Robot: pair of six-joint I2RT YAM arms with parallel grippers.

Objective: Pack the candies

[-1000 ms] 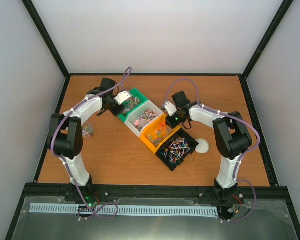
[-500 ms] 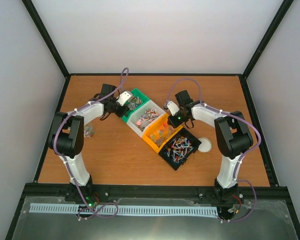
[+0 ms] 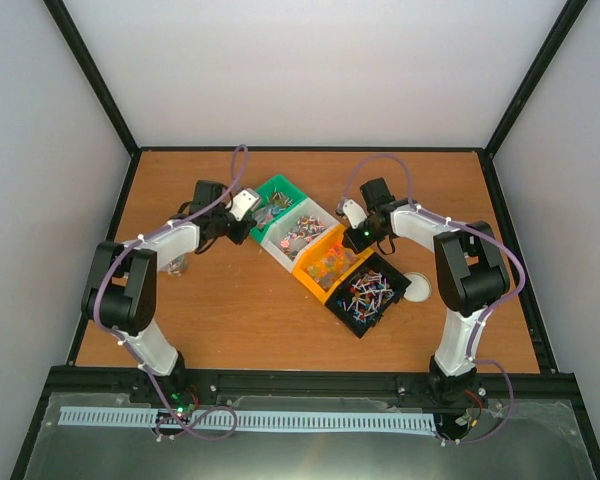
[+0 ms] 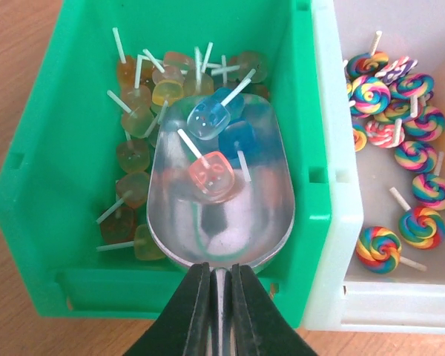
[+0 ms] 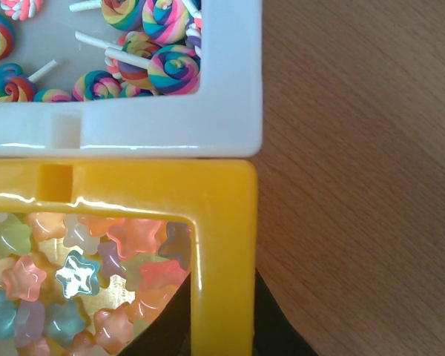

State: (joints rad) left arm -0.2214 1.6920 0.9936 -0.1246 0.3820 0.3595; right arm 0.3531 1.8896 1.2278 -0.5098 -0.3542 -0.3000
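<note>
Bins: four in one row, green bin [image 3: 277,193], then white bin [image 3: 300,232], yellow bin [image 3: 332,265], black bin [image 3: 368,295].
Scoops: one metal scoop [image 4: 221,215], inside the green bin.
Scoop load: four candies [image 4: 211,174], three blue, one red.
Discs: one white disc [image 3: 417,289], beyond the row's end farthest from the green bin.
Arms: two, left arm [image 3: 130,290] and right arm [image 3: 465,270].

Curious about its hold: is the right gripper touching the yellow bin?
Touching. The right wrist view shows the right gripper pinching the wall of the yellow bin.
</note>
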